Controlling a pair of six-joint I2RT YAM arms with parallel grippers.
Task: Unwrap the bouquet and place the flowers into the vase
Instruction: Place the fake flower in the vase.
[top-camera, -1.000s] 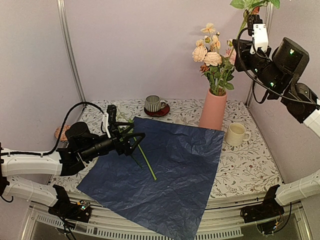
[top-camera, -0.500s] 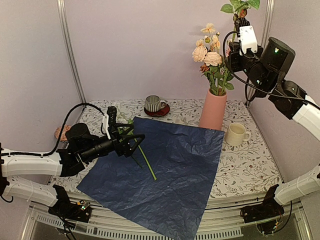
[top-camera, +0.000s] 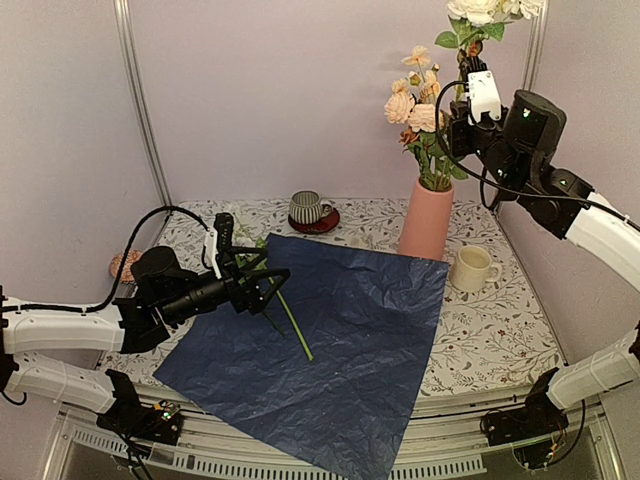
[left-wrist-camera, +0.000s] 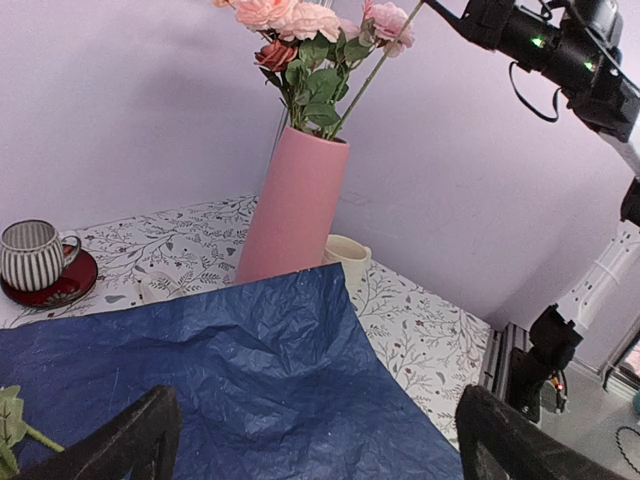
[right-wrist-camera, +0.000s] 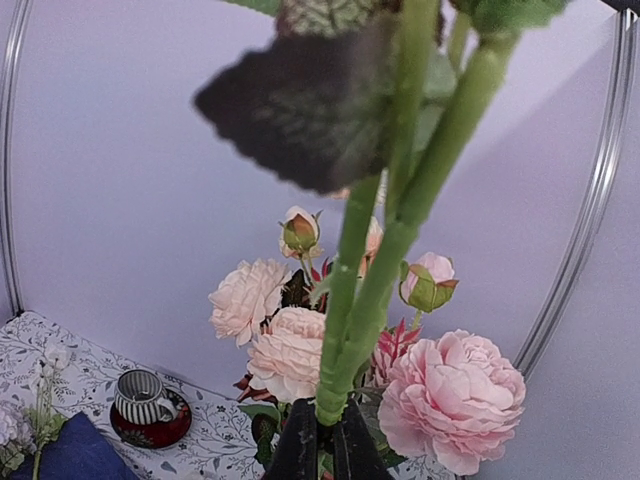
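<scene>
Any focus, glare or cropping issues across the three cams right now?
Right wrist: held stems and dark leaf above the right pincer are blurred, close to the lens; the pink blooms behind are sharp. Left wrist: left pincer fingers are soft black silhouettes; vase and blue paper crisp. Top external: even light, no glare; white bloom is cut by the top edge.

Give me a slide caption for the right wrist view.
Right gripper shut on green stems, pink blooms and striped cup beyond.
</scene>
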